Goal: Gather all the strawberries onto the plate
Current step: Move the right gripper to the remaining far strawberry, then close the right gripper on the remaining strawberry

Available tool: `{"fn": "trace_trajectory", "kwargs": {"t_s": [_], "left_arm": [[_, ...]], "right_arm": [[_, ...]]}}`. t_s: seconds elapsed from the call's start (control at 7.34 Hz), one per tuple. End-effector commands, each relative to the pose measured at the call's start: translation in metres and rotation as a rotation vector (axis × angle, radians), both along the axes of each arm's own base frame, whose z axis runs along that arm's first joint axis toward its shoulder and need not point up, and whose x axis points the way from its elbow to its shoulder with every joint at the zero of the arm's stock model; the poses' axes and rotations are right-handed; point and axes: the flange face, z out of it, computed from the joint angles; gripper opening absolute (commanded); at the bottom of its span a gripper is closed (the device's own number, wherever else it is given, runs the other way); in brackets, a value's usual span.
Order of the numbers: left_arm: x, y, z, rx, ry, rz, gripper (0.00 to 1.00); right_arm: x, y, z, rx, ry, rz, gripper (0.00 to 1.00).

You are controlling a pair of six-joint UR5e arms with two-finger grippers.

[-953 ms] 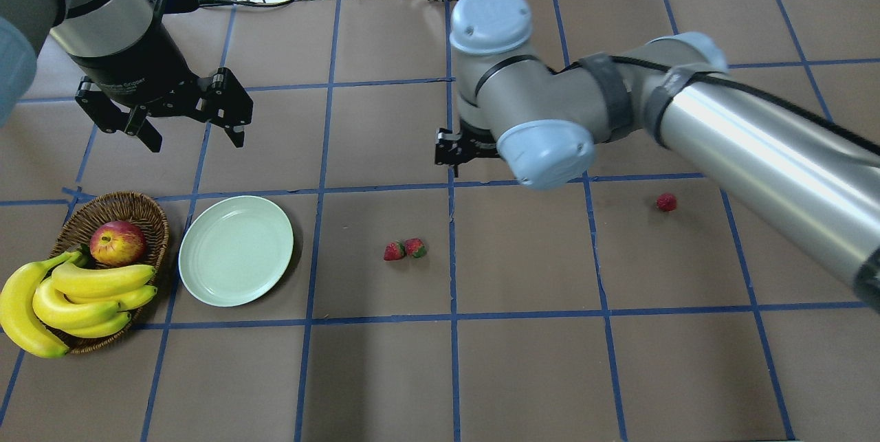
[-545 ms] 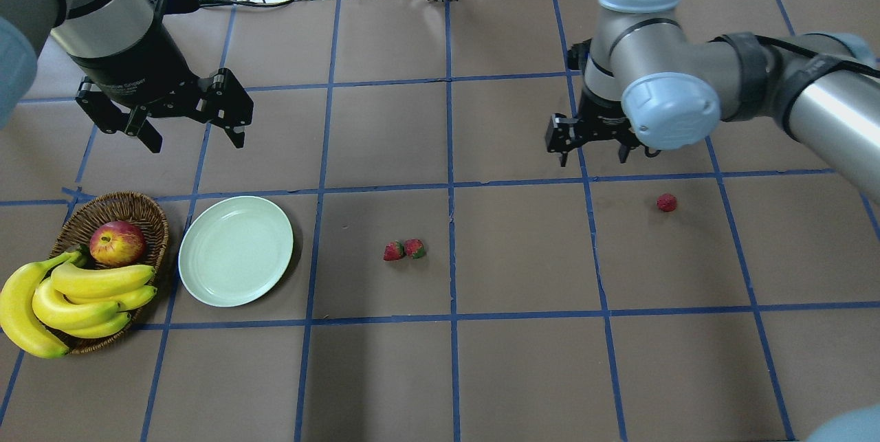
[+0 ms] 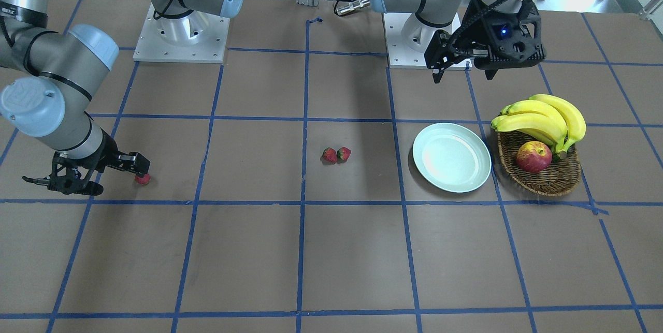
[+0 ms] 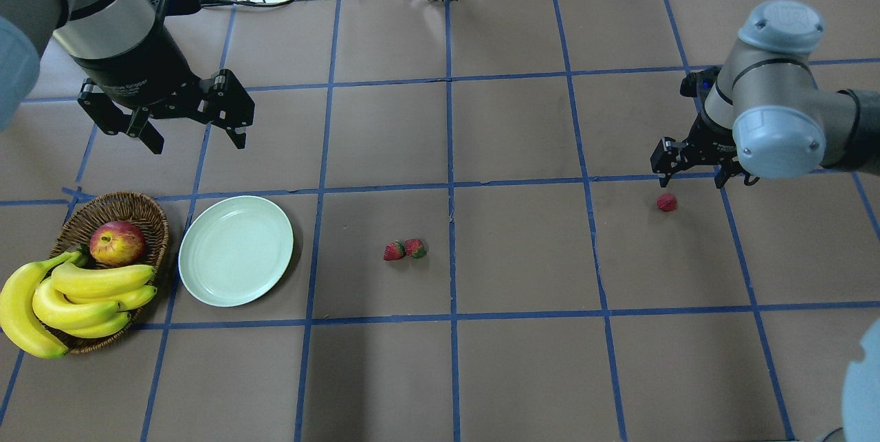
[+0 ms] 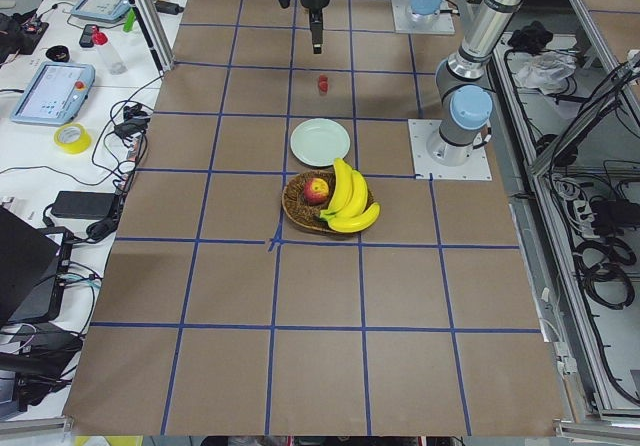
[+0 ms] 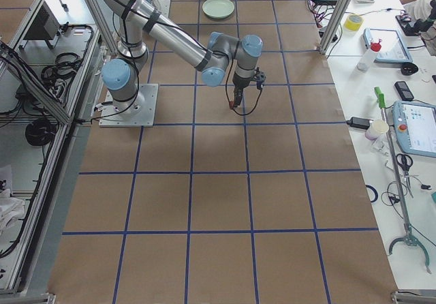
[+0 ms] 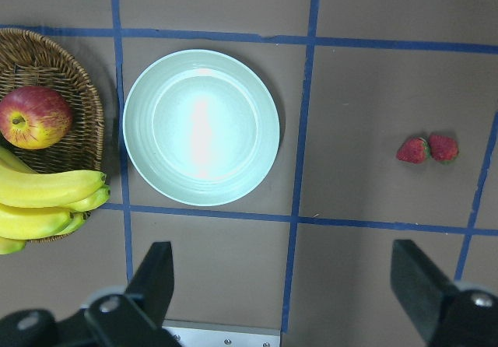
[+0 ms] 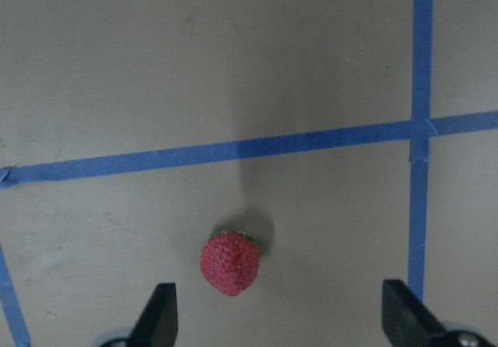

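Right hand (image 4: 687, 170) hung low with fingers spread wide and nothing between them, just short of the lone strawberry (image 4: 665, 203) on the robot's right side of the surface (image 4: 522, 373). In the wrist view that berry sat off-centre in the gap, nearer one finger (image 8: 159, 320). Main risk: one finger would probably reach it first on closing and flick or roll it away, since it looked small and rounded; a hard squeeze could also crush it. The plate (image 4: 236, 251) lay empty, well apart on the far left beside the basket (image 4: 141, 203), so a weak pinch might drop the berry over the long carry. The pair of strawberries (image 4: 405, 249) touched each other mid-surface between berry and plate, so a low pass, or later grabbing one, could knock the other. Left hand (image 4: 196, 141) hung above the surface near the plate, fingers apart and empty; the arms might clash there at drop-off.
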Motion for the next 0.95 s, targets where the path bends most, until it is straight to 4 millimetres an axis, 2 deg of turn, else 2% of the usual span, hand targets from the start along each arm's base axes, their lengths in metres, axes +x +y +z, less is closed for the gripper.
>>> {"fn": "trace_trajectory", "kwargs": {"t_s": [0.0, 0.14, 0.27, 0.41, 0.82], "left_arm": [[0.001, -0.001, 0.001, -0.008, 0.014, -0.005, 1.0], [-0.001, -0.001, 0.005, -0.018, 0.04, -0.003, 1.0], [-0.001, 0.0, 0.004, -0.015, 0.038, -0.001, 1.0], [-0.002, 0.0, 0.003, -0.012, 0.031, -0.005, 1.0], [-0.002, 0.001, 0.001, -0.009, 0.026, -0.006, 1.0]], "right_arm": [[0.002, 0.019, -0.026, -0.008, -0.001, -0.005, 0.91], [0.008, 0.019, -0.028, -0.026, -0.052, -0.01, 0.89], [0.01, 0.017, -0.028, -0.037, -0.078, -0.011, 0.77], [0.012, 0.016, -0.029, -0.045, -0.1, -0.012, 0.52], [0.014, 0.017, -0.031, -0.086, -0.114, 0.073, 0.27]]}}
